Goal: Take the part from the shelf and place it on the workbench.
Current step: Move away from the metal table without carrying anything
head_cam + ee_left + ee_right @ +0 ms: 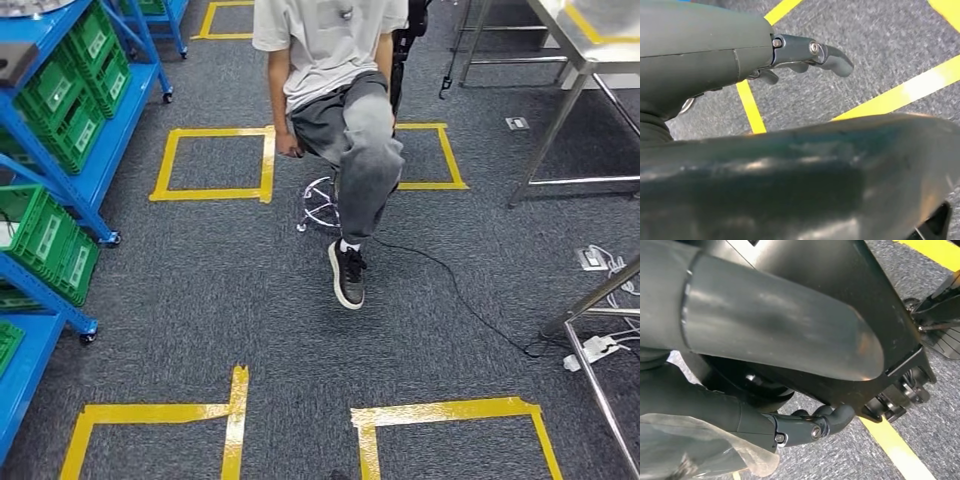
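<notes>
Unclear what, if anything, is in right hand (753,425).

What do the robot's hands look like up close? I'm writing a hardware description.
The left hand has a smooth grey cover and darker grey metallic fingers, jointed with small silver screws. The right hand looks alike: dark grey body and curved dark fingers with a screw at the joint.

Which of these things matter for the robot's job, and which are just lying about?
For the job:
blue shelf with green bins
metal workbench
right robot hand, unclear if holding anything
left robot hand, holding nothing

Just about:
seated person
stool
yellow floor tape
black cable
power strip
</notes>
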